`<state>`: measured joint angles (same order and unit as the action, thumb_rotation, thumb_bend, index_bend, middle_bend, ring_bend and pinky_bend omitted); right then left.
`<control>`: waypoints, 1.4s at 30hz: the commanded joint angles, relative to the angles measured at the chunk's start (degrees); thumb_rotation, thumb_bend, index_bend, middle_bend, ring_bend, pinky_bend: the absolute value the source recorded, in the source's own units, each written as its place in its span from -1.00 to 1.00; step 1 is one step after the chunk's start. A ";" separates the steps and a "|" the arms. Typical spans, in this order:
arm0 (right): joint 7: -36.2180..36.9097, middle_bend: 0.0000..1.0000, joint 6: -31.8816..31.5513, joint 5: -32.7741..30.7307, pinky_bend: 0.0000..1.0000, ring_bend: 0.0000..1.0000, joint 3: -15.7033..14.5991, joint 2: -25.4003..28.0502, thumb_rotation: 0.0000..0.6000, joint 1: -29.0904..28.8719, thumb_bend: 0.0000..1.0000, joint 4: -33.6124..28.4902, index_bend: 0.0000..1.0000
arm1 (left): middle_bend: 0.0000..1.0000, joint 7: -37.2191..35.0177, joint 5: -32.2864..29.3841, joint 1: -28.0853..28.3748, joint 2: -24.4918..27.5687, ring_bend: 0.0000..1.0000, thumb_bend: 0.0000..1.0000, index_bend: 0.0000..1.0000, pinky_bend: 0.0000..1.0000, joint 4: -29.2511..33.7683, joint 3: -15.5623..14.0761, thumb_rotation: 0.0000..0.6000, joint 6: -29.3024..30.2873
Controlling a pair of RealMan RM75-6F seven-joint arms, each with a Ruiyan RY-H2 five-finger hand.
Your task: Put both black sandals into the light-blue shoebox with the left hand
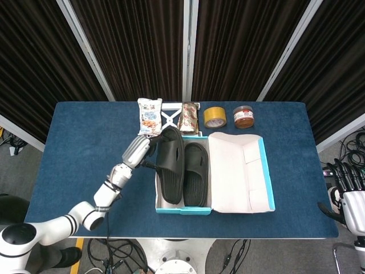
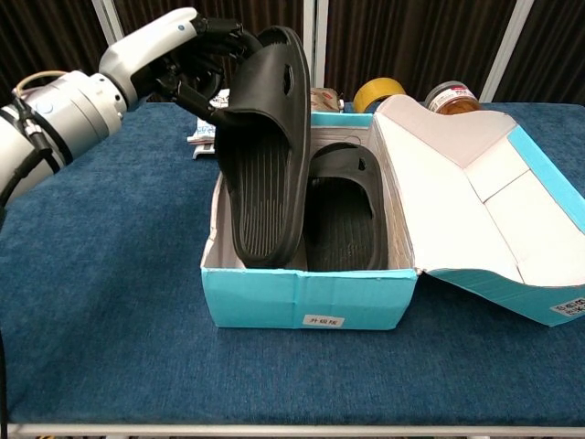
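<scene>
The light-blue shoebox (image 1: 264,188) (image 2: 311,302) lies open in the middle of the table, its lid folded out to the right. One black sandal (image 1: 195,174) (image 2: 345,215) lies flat in the box's right half. My left hand (image 1: 138,150) (image 2: 187,59) grips the second black sandal (image 1: 171,165) (image 2: 262,165) by its upper end. That sandal stands tilted, footbed facing the chest camera, with its lower end down inside the box's left half. My right hand (image 1: 349,191) hangs off the table's right edge, fingers apart, holding nothing.
Along the far edge sit a snack packet (image 1: 150,116) (image 2: 218,112), a brown wrapped bar (image 1: 190,118), a roll of yellow tape (image 1: 215,117) (image 2: 379,92) and a grey-lidded jar (image 1: 244,116) (image 2: 451,97). The blue tablecloth (image 1: 85,148) covers the table.
</scene>
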<state>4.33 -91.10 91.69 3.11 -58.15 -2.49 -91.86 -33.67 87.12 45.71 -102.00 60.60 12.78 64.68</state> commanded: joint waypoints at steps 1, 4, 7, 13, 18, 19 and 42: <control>0.04 -1.00 0.08 0.04 -1.00 -1.00 0.02 -0.01 1.00 -0.07 -0.94 0.04 -1.00 | -0.04 -1.82 -1.36 -0.04 -0.22 0.50 -0.92 -0.02 0.51 0.56 -0.35 1.00 -1.72; 0.09 -1.00 0.01 0.05 -1.00 -1.00 0.04 0.02 1.00 -0.03 -0.94 0.06 -1.00 | -0.04 -4.04 -3.29 0.25 0.51 0.50 -0.93 -0.03 0.51 2.16 -0.32 1.00 -4.80; 0.13 -1.00 -0.14 -0.01 -1.00 -1.00 0.05 0.06 1.00 0.10 -0.94 0.07 -1.00 | -0.04 -4.14 -4.57 0.62 1.04 0.50 -0.93 -0.04 0.51 2.71 -0.54 1.00 -7.27; 0.24 -1.00 -0.04 -0.08 -1.00 -1.00 0.04 0.01 1.00 0.12 -0.94 0.09 -1.00 | -0.03 -4.34 -7.11 0.90 1.15 0.50 -0.94 -0.05 0.50 3.66 -1.11 1.00 -11.51; 0.07 -1.00 -0.08 0.05 -1.00 -1.00 0.03 0.03 1.00 0.14 -0.94 0.01 -1.00 | -0.02 -2.79 -8.69 1.42 0.79 0.50 -0.96 -0.09 0.48 3.46 -1.41 1.00 -14.39; 0.05 -1.00 -0.13 0.05 -1.00 -1.00 0.04 0.04 1.00 0.16 -0.94 -0.02 -1.00 | -0.02 -2.31 -9.24 1.52 0.65 0.50 -0.96 -0.10 0.47 3.41 -1.36 1.00 -15.06; 0.50 -1.00 -0.52 0.20 -1.00 -1.00 -0.10 0.03 1.00 0.59 -0.94 0.33 -1.00 | -0.55 16.76 -12.74 2.43 0.82 -0.47 -0.96 -0.63 0.11 6.07 -2.13 1.00 -17.44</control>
<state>4.82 -91.62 91.89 3.02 -58.12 -1.91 -91.55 -18.55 74.21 48.12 -101.96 65.55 10.87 46.74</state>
